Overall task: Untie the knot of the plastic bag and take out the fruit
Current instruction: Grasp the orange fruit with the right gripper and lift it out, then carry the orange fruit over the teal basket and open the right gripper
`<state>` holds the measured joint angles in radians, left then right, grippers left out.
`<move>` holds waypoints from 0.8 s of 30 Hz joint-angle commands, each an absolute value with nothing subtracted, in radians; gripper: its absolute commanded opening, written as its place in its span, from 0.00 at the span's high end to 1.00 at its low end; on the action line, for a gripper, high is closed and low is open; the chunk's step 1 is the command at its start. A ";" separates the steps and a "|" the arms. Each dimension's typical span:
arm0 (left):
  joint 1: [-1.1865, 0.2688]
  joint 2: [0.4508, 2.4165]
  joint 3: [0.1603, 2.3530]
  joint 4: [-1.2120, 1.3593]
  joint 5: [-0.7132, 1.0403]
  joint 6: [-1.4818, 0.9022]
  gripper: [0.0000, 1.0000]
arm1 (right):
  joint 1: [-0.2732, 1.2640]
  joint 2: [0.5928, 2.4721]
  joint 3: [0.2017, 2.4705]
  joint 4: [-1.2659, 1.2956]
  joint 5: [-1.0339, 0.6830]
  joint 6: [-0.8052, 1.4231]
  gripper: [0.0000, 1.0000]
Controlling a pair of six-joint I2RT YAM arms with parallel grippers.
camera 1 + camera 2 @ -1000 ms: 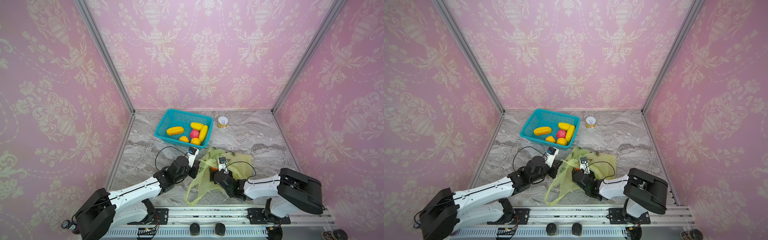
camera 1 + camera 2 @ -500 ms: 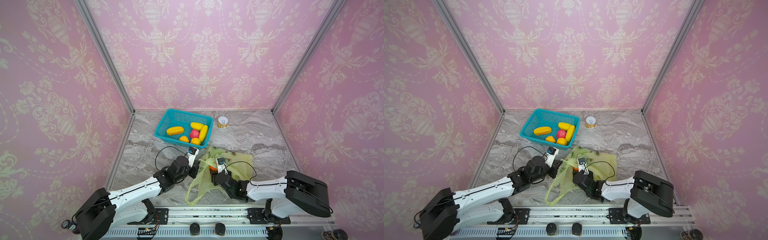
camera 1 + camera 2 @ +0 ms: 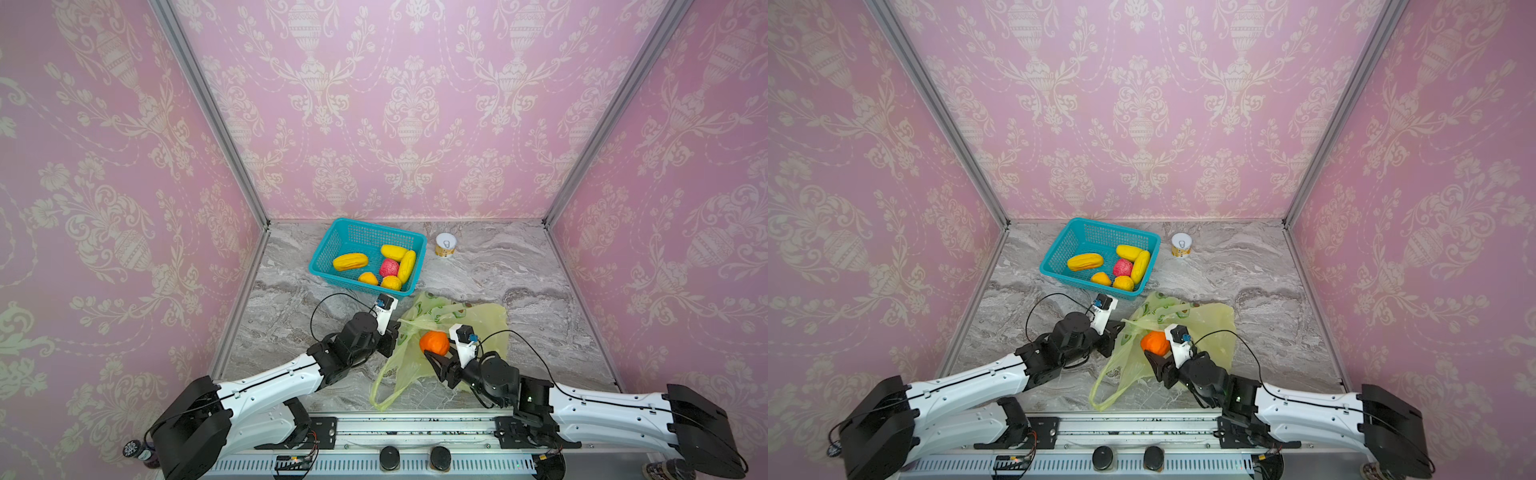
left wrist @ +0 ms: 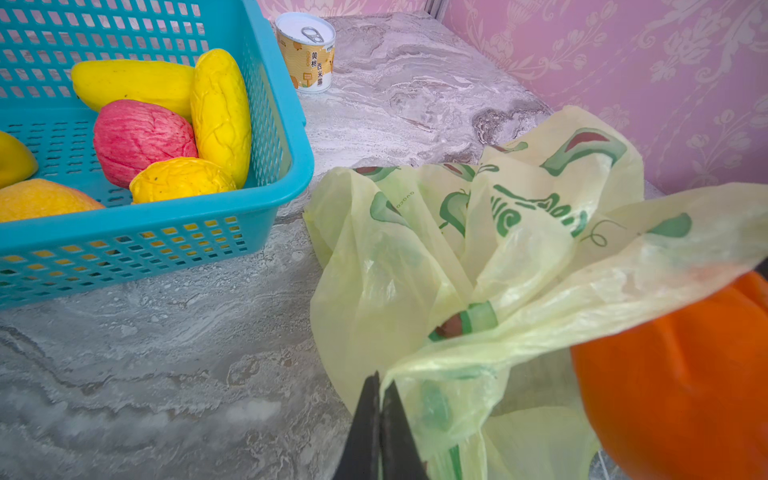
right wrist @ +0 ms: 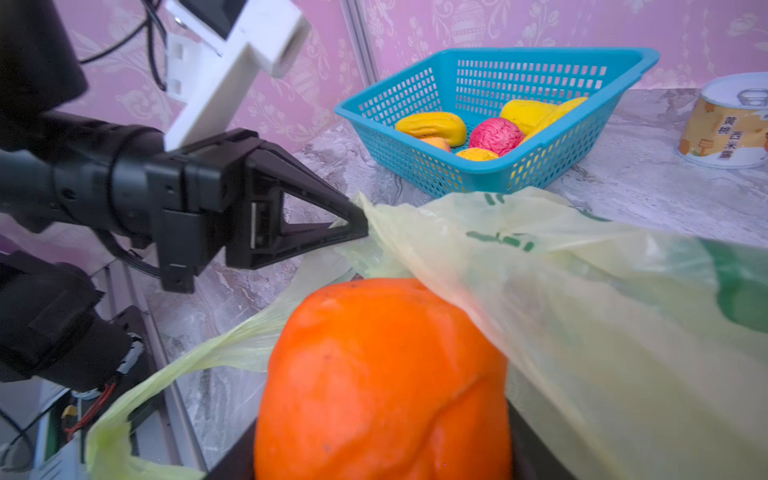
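The plastic bag [image 3: 482, 320] [image 3: 1212, 322] lies crumpled and open on the marble table, thin yellow-green with green prints. My left gripper [image 3: 394, 332] [image 4: 379, 384] is shut on the bag's rim, and its tips show pinching the film [image 5: 357, 222] in the right wrist view. My right gripper [image 3: 436, 350] [image 5: 382, 453] is shut on an orange fruit [image 3: 434, 343] [image 3: 1154, 343] [image 5: 382, 374] at the bag's mouth, partly under the film. No knot shows. One loop handle [image 3: 382, 395] trails loose toward the front edge.
A teal mesh basket [image 3: 332, 245] [image 4: 286, 195] stands behind the bag with several yellow, orange and pink-red fruits in it. A small white-topped can [image 3: 446, 244] is right of the basket. The pink walls close in on three sides, with the rail at the front.
My right gripper's jaws have narrowed onto the orange fruit, which now shows more clearly at the bag's mouth. The left gripper has kept its pinch on the bag.
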<state>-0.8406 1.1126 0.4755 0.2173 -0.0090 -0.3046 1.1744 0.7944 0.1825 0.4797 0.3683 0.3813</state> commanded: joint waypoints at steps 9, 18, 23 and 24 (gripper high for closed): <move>-0.835 1.127 0.477 0.212 -0.012 -0.307 1.00 | 1.176 0.617 0.241 0.464 0.326 0.267 0.63; -0.836 1.125 0.476 0.207 -0.014 -0.305 1.00 | 1.021 1.078 0.664 0.259 0.403 0.378 0.71; -0.836 1.117 0.471 0.209 -0.013 -0.305 1.00 | 0.868 1.435 1.018 -0.034 0.348 0.489 0.75; -0.835 1.117 0.471 0.210 -0.013 -0.303 1.00 | 0.850 1.492 1.079 -0.073 0.337 0.497 0.75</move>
<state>-0.8406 1.1217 0.4755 0.2169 -0.0090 -0.3046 0.8993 1.3724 0.9524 0.1448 0.3618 0.4198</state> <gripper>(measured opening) 0.047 0.615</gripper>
